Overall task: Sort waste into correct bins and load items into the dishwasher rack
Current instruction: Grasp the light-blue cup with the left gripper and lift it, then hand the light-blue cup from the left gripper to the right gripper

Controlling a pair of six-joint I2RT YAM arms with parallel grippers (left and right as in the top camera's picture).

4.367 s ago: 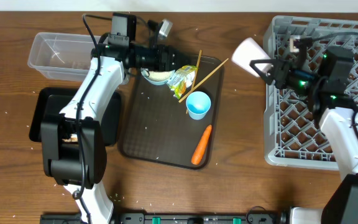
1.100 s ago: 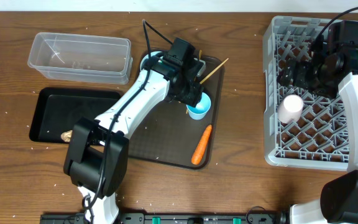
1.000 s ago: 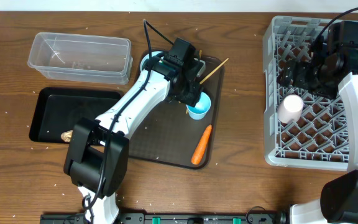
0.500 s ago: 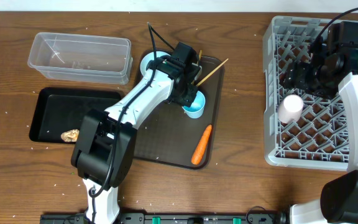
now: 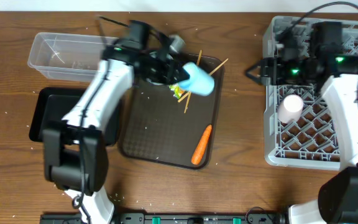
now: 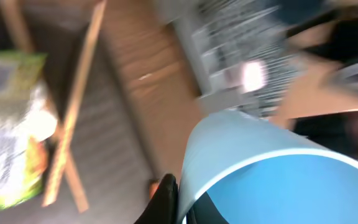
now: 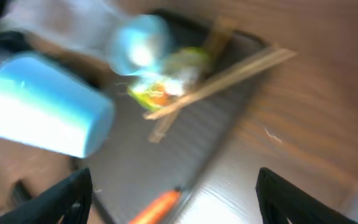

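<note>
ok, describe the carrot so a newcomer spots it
Find the flat dark brown rectangular tray, centre of the overhead view. Near its lower right corner lies the tapered orange carrot, alone, clear of the wooden chopsticks and crumpled wrapper up top.

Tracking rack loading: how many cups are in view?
2. The light blue cup is held by the left gripper above the tray; the pink cup lies in the grey rack.

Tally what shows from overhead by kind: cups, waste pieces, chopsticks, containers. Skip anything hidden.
Cups: 2, the light blue cup and the pale pink cup
Waste pieces: 2, the carrot and the wrapper
Chopsticks: 2
Containers: 4, the clear tub, black tray, brown tray and rack
Total: 10
</note>
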